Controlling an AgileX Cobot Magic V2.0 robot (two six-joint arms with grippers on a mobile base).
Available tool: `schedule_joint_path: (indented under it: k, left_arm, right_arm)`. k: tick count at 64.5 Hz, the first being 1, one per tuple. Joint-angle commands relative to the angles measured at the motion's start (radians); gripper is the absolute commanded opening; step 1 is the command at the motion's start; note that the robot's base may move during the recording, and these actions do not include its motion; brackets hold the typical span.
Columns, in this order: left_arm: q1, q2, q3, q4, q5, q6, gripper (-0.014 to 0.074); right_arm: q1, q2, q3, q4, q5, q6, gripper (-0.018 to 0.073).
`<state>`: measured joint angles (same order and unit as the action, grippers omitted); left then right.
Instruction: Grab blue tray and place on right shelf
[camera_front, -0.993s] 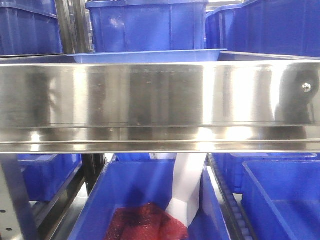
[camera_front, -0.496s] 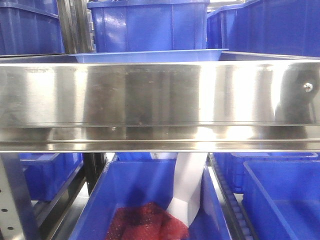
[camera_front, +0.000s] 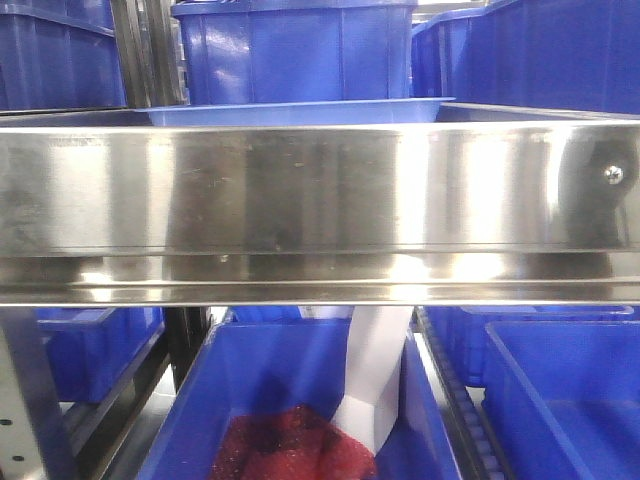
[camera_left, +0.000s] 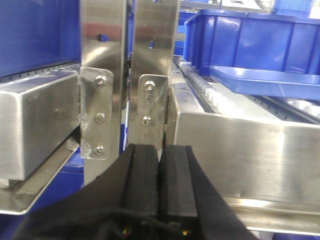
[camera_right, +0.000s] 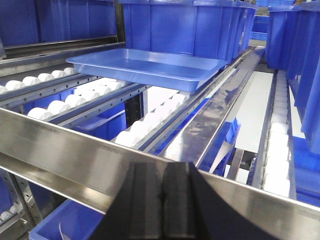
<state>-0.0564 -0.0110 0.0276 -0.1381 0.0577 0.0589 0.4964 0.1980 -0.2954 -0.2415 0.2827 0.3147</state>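
The blue tray (camera_right: 145, 67) is a shallow light-blue tray resting on the white rollers of the steel shelf, in front of a deep blue bin. Its front rim shows just above the wide steel rail (camera_front: 320, 195) in the front view (camera_front: 300, 112) and at the right of the left wrist view (camera_left: 270, 80). My right gripper (camera_right: 162, 167) is shut and empty, below and in front of the rail, short of the tray. My left gripper (camera_left: 160, 150) is shut and empty, in front of the upright steel posts (camera_left: 125, 75).
Deep dark-blue bins (camera_front: 295, 50) stand behind the tray and on both sides. Roller tracks (camera_right: 65, 102) run under the tray. A lower blue bin (camera_front: 290, 400) holds red mesh and a white sheet. A screw (camera_front: 613, 173) sits at the rail's right end.
The view has barely shifted; reflections on the steel rail have changed slightly. The tray has not moved.
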Motion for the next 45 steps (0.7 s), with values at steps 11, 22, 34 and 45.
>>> schedule_joint_path:
  k: [11,22,34,45]
  left_arm:
    - [-0.008,-0.015,0.032,0.001,-0.094,0.002,-0.0048]
    - [-0.008,-0.015,0.032,0.001,-0.094,0.002,-0.0048]
    - [-0.008,-0.015,0.032,0.001,-0.094,0.002,-0.0048]
    - [-0.008,-0.015,0.032,0.001,-0.094,0.002,-0.0048]
  right_arm:
    - [0.001,0.010,-0.028,-0.020,-0.091,-0.013,0.0056]
    - [0.001,0.010,-0.028,-0.020,-0.091,-0.013,0.0056]
    - [0.001,0.010,-0.028,-0.020,-0.091,-0.013,0.0056]
    - [0.001,0.010,-0.028,-0.021,-0.087,-0.013,0.0056]
